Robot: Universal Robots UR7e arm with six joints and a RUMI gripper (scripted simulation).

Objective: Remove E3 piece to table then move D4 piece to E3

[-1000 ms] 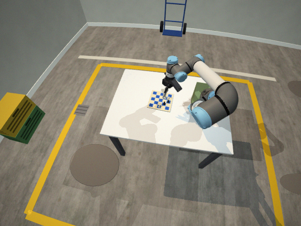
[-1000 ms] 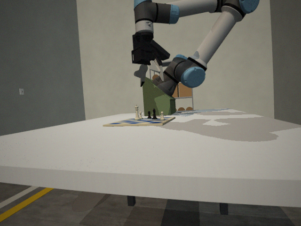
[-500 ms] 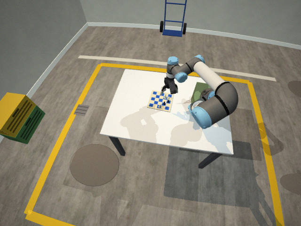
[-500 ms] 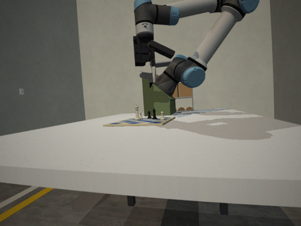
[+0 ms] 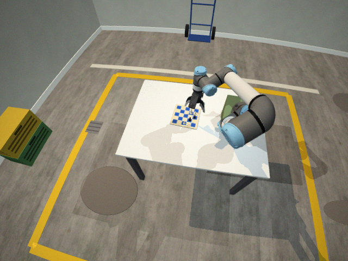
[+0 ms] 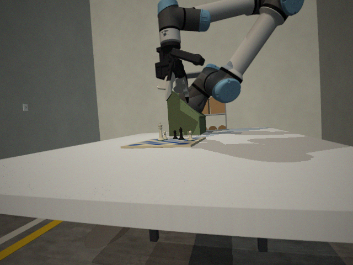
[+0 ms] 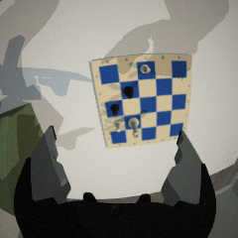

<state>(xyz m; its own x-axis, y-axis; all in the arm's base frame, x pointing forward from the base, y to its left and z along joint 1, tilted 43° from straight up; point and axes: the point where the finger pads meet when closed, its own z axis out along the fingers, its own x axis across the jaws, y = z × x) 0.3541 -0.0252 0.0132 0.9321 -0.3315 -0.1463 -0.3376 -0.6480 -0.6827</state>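
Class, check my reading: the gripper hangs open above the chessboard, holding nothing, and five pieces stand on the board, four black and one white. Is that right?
One detail is wrong: the colours. The wrist view shows two black pieces and three white pieces on the chessboard, not four black and one white. The rest holds: the gripper hangs open above the board and holds nothing, and five pieces stand there.

We're looking at an industrial robot cell, a workshop or warehouse floor. Yellow safety tape boxes in a white table on grey plank flooring. A blue hand truck leans on the far wall, a yellow-and-green crate sits at the left, and a shelf rack with cardboard boxes shows in the background.
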